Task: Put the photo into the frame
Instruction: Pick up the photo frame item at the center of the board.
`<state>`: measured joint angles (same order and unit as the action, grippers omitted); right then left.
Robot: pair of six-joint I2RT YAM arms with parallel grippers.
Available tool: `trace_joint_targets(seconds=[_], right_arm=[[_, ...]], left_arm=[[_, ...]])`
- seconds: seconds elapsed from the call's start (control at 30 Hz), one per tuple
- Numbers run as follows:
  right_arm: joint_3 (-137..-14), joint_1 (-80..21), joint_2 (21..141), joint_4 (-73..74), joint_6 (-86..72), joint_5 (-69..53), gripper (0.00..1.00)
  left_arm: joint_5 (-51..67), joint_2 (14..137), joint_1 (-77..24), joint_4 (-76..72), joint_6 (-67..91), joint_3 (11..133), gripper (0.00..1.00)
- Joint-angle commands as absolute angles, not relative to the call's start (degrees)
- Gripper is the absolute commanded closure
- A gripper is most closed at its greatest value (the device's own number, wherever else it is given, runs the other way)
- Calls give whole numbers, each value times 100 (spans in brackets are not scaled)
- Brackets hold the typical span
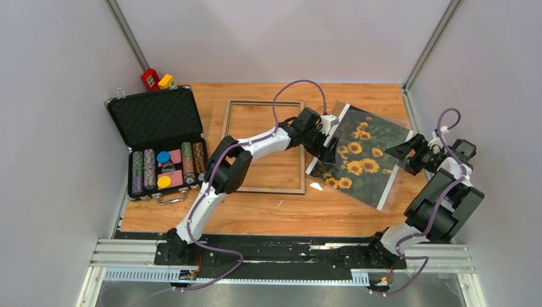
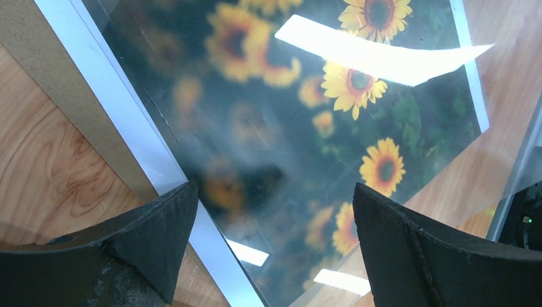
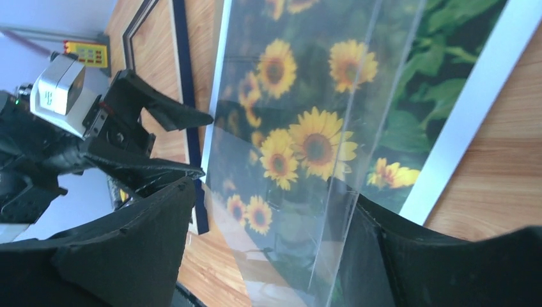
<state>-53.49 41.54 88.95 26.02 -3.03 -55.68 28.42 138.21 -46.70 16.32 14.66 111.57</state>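
The sunflower photo (image 1: 361, 153) lies on the table at the right, with white strips on its left and right edges. A clear pane (image 3: 300, 192) covers most of it; the pane's edge runs just beside my right gripper's right finger. The tan frame (image 1: 225, 137) lies flat at the centre and holds only bare table; its navy edge (image 3: 185, 77) shows in the right wrist view. My left gripper (image 1: 327, 148) is open over the photo's left edge (image 2: 160, 153). My right gripper (image 1: 397, 153) is open at the photo's right edge, its fingers (image 3: 160, 224) either side of the pane's edge.
A brown hardboard panel (image 2: 45, 70) sticks out from under the photo's left strip. An open black case of poker chips (image 1: 160, 144) stands at the left. Red and yellow blocks (image 1: 153, 79) sit at the back left. The walls stand close on both sides.
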Motion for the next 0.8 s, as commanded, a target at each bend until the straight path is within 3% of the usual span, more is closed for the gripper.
trace_joint_targets(seconds=[0.0, 0.17, 0.77], right_arm=[[-5352, 4096, 8791, 2836, 194, -6249, 27], [-5386, 4091, 8960, 2844, 194, -6325, 37], [-5571, 3771, 8669, 2689, -349, -5624, 100]], left_arm=[[2985, 13942, -4799, 2423, 1375, 10896, 1], [2988, 13891, -4799, 2446, 1310, 10891, 1], [3057, 13455, -4793, 2434, 1194, 10746, 1]])
